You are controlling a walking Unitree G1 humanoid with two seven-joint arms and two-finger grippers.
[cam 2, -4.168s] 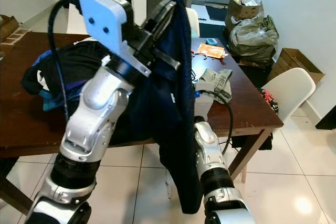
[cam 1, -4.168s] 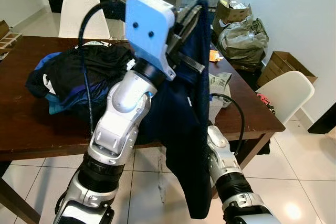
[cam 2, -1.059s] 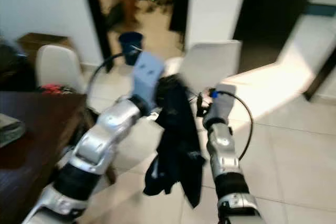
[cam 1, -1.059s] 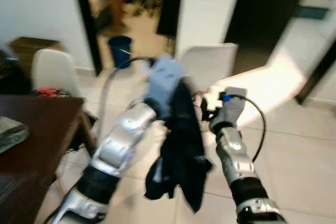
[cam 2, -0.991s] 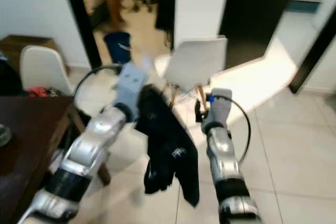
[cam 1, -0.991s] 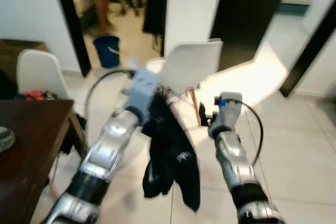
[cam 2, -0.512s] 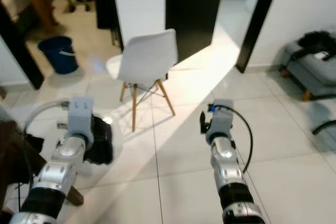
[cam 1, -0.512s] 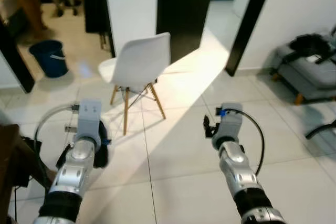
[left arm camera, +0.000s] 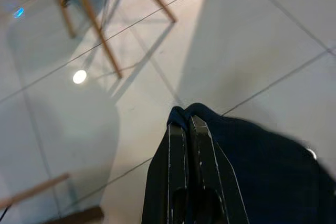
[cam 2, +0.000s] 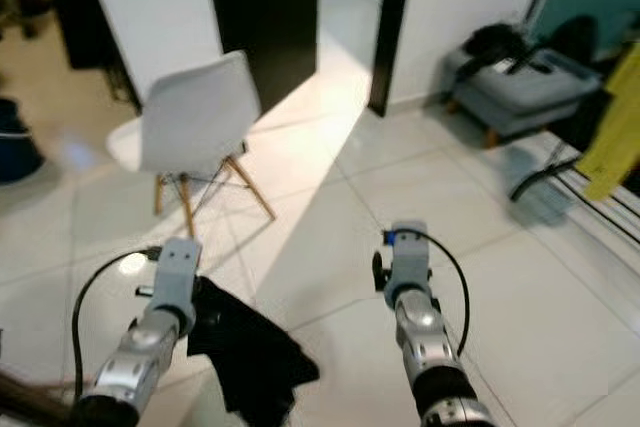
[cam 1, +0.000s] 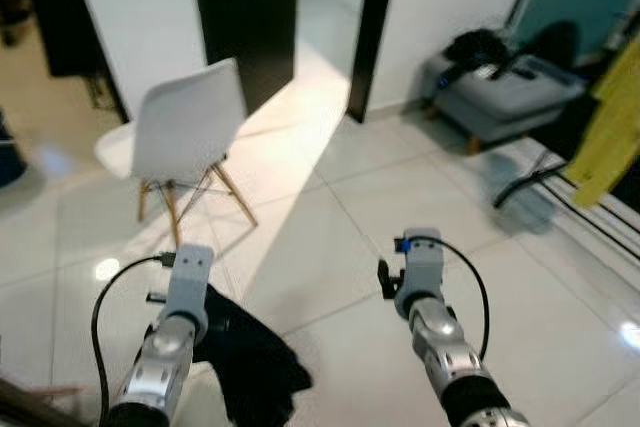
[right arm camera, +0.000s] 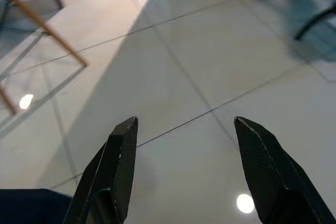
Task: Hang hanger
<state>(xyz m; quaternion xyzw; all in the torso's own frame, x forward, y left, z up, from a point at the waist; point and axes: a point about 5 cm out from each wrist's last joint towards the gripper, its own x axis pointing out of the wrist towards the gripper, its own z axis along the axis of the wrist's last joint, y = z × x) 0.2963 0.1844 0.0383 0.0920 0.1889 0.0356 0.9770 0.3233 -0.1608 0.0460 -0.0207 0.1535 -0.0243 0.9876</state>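
Below left tool (left arm camera: 186,127): dark navy garment (cam 1: 255,367), crumpled.

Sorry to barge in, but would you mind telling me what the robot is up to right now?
It is carrying a dark garment across a tiled floor. The left gripper has its fingers shut on the cloth, which hangs below it. The right gripper is open and holds nothing. A white chair stands ahead on the left, and a yellow garment hangs at the far right.
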